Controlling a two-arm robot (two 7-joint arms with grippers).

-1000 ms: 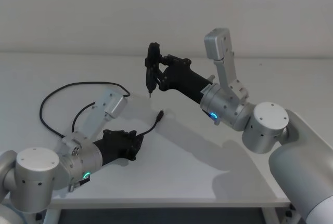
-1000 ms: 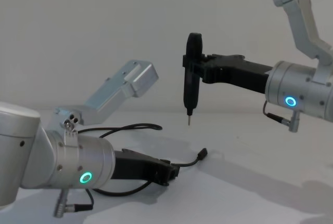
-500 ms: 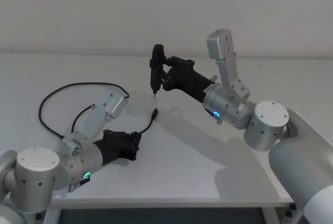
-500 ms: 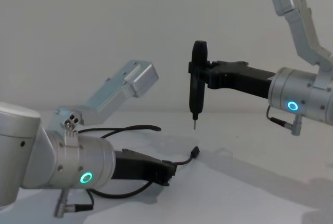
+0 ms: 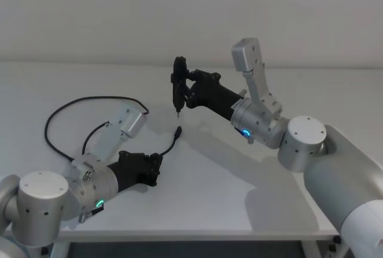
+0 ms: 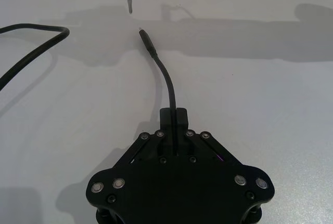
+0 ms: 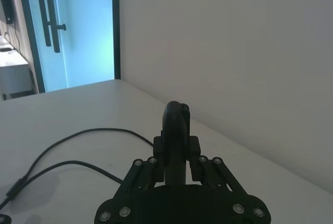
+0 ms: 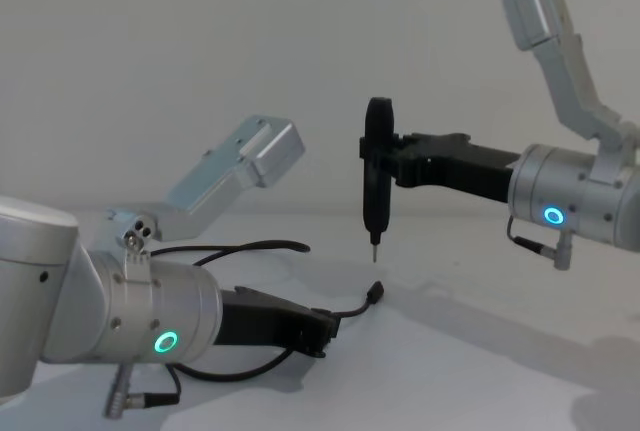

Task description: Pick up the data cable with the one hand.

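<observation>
The left gripper [image 5: 157,161] lies low over the white desk [image 5: 239,192] in the lower left of the head view. Its jaws are closed narrow on the data cable [image 5: 170,146], pinching the cord a short way back from one end. In the left wrist view the pinch [image 6: 173,114] sits just below the frame's centre, and the cable [image 6: 167,81] curves from it toward the upper left to its end plug [image 6: 145,38], which lies on the desk. Behind the grip, the rest of the cord sweeps in a wide loose loop across the left half of the head view, resting on the desk. In the chest view the left gripper [image 8: 325,323] is at lower centre and the end plug [image 8: 376,293] is just to its right. The right gripper [image 5: 182,87] reaches in from the right to the upper centre of the head view, its jaws clamped on a black tool [image 5: 178,84]. The tool stands upright with a thin silver tip pointing down. In the chest view the tool [image 8: 375,186] hangs directly above the end plug, tip near it but apart.
</observation>
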